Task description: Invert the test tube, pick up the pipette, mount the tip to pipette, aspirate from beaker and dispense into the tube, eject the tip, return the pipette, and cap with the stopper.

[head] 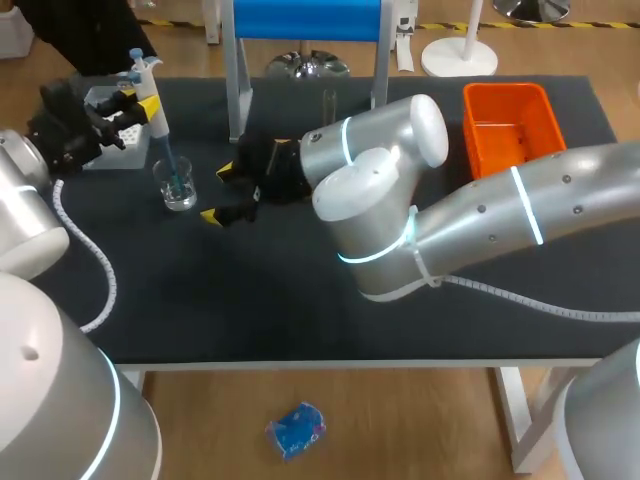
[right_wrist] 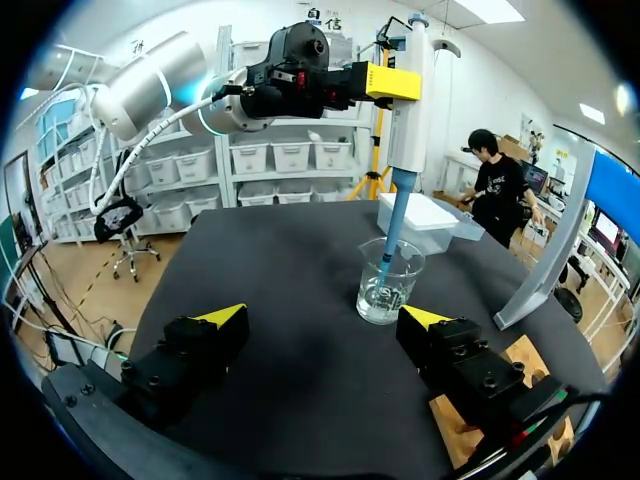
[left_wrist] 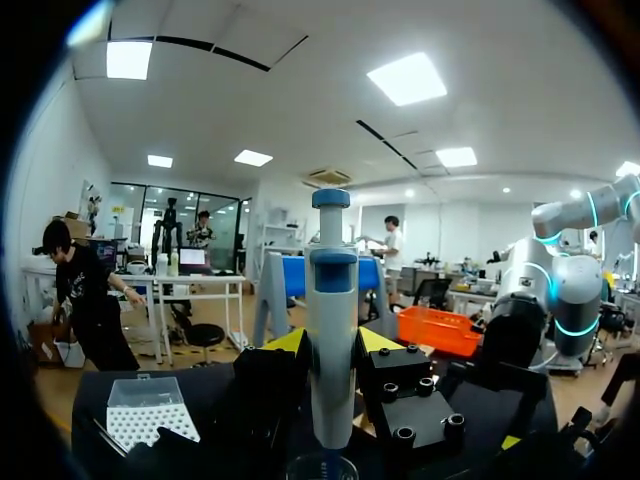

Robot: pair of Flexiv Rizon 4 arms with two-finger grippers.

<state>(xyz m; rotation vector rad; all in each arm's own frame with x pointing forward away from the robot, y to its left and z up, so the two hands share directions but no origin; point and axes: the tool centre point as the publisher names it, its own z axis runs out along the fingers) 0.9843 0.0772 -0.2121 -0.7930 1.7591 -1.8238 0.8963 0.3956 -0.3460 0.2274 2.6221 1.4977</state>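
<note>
My left gripper [head: 140, 103] is shut on the white and blue pipette [head: 152, 100] and holds it upright over the glass beaker [head: 178, 186]. The pipette's blue tip [right_wrist: 388, 245] reaches down into the beaker [right_wrist: 388, 286], which holds a little clear liquid. In the left wrist view the pipette [left_wrist: 332, 330] stands between the yellow fingertips [left_wrist: 290, 340], and the beaker's rim [left_wrist: 322, 467] is just below. My right gripper [head: 220, 193] is open just right of the beaker, nothing between its fingers [right_wrist: 225, 316]. A clear test tube [head: 329, 105] stands upright behind the right arm.
A white tip box [head: 112, 130] sits at the back left, behind the beaker. An orange bin [head: 510, 125] stands at the back right. A blue-topped frame [head: 305, 20] rises at the table's back middle. A wooden block [right_wrist: 510, 370] lies under my right gripper's finger.
</note>
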